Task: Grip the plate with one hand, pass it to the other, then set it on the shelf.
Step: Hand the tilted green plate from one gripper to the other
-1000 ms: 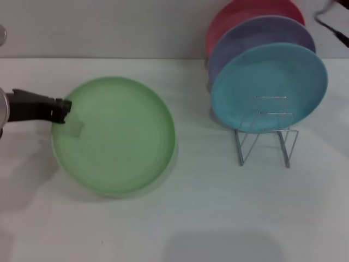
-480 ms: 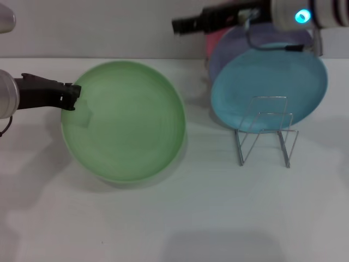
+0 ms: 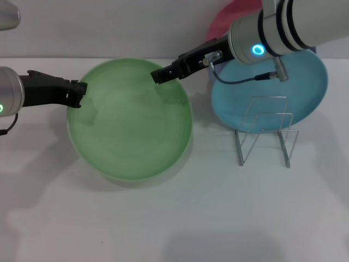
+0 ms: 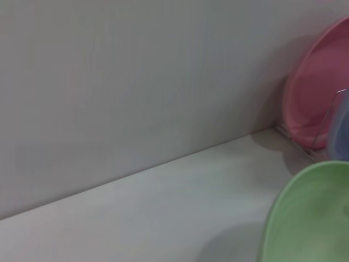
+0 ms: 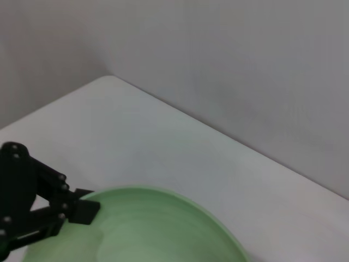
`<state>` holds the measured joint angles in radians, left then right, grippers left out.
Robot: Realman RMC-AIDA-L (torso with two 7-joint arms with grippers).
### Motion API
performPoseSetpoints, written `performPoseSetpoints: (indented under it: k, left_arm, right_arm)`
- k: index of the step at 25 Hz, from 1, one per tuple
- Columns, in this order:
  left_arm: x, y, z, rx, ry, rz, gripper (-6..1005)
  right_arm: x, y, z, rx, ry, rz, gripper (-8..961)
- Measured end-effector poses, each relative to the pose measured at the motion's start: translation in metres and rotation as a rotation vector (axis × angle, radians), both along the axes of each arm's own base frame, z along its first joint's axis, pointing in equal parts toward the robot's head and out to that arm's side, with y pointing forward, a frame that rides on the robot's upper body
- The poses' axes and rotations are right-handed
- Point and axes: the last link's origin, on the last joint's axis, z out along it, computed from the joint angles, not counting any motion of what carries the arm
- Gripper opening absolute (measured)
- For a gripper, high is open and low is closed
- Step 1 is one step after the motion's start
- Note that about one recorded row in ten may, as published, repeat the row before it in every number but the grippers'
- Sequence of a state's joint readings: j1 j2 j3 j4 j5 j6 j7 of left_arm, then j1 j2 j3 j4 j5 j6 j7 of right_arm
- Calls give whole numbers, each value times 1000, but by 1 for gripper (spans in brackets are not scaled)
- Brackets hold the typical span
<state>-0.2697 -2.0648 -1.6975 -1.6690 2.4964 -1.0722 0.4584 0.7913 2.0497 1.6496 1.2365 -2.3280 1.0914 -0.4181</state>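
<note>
The light green plate (image 3: 131,120) hangs tilted a little above the white table, with its shadow below it. My left gripper (image 3: 78,90), on the silver-grey arm, is shut on the plate's left rim. My right gripper (image 3: 158,75), on the white black-banded arm with the cyan ring, reaches in from the right and sits at the plate's far right rim. The right wrist view shows the plate (image 5: 158,229) and the left gripper (image 5: 82,210) on its rim. The left wrist view shows the plate's edge (image 4: 311,218). The wire rack (image 3: 264,134) stands to the right.
The rack holds a light blue plate (image 3: 272,87) upright, with a pink plate (image 3: 226,19) behind it. The lavender plate is mostly hidden by my right arm. The rack's front slots (image 3: 262,144) are bare. A grey wall runs behind the table.
The left gripper has raised the green plate and carried it right. The right arm has swung in from the upper right down to the plate's far right rim.
</note>
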Motion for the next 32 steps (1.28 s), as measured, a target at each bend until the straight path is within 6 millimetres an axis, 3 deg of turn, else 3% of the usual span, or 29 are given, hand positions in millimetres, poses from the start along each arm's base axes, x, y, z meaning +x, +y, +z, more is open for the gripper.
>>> performPoseSetpoints:
  k: [30, 32]
  left_arm:
    - [5, -2, -3, -15, -7, -15, 71]
    - [5, -2, -3, -16, -7, -16, 74]
  right_arm:
    - [8, 8, -25, -10, -50, 11, 708]
    - [9, 8, -26, -11, -51, 9, 551]
